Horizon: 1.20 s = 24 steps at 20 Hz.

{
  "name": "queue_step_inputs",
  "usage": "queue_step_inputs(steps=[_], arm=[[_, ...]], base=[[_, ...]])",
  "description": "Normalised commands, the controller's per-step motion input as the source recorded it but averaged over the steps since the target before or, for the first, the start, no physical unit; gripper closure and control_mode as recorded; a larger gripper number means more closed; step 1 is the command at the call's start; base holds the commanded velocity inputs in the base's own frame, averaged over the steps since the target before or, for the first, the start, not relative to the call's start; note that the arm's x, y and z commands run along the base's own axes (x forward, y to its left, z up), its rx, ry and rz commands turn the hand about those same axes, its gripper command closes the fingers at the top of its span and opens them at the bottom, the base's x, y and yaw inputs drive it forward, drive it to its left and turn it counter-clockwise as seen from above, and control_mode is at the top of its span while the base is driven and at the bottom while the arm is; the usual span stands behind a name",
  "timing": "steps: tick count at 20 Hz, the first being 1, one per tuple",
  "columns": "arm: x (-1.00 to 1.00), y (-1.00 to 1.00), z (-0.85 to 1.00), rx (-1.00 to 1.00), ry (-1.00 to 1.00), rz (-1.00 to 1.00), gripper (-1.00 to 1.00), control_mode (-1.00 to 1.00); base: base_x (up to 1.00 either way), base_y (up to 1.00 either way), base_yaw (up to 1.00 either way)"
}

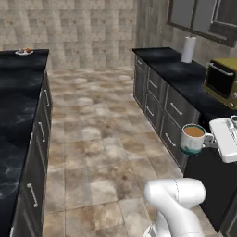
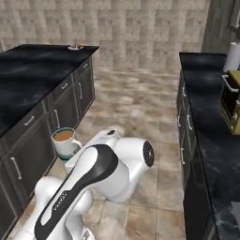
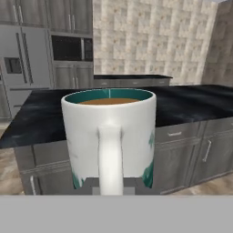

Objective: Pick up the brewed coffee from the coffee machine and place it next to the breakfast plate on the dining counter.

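**Hand carries the coffee mug above the kitchen floor**

Hand (image 1: 212,140) is clamped tight on the side handle of the brewed coffee (image 1: 192,139), a small white mug with a teal-green band at its base and light brown coffee reaching close to the rim. The mug stands upright and level, held in the air over the tiled floor (image 1: 99,152) in the aisle between two runs of black-topped cabinets. In the hand view the mug (image 3: 109,136) sits right in front of the lens, handle facing the camera, teal showing inside the rim and along the bottom edge.

From the left base view the mug hangs just in front of the drawers of the right-hand wall table (image 1: 180,76), at about the height of its top. On that table stand a white paper-towel roll (image 1: 188,49) and, nearer, an olive-yellow microwave (image 1: 223,82). From the right base view the mug (image 2: 64,142) shows beside the white arm (image 2: 101,173), near the cabinet fronts on the left.

Across the aisle lies the dining table (image 1: 21,97), long, with a black white-veined top. At its far end, well apart from the mug, rests the breakfast plate (image 1: 23,52), small and pale, with something orange on it; it also shows in the right base view (image 2: 75,47). Behind the table in the hand view are grey cabinets and a built-in oven (image 3: 71,48).
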Motion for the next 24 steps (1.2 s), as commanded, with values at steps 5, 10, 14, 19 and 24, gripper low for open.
queue_step_inputs(steps=[5, 10, 14, 19, 24], arm=[[0.0, 0.0, 0.0, 0.0, 0.0, 0.0, 1.0, 1.0], [0.0, 0.0, 0.0, 0.0, 0.0, 0.0, 1.0, 1.0], [0.0, 0.0, 0.0, 0.0, 0.0, 0.0, 1.0, 1.0], [0.0, 0.0, 0.0, 0.0, 0.0, 0.0, 1.0, 1.0], [0.0, 0.0, 0.0, 0.0, 0.0, 0.0, 1.0, 1.0]], base=[[1.0, 0.0, 0.35], [0.96, 0.07, 0.16], [0.97, 0.29, 0.0], [1.0, 0.28, 0.01], [1.0, 0.01, 0.09]])
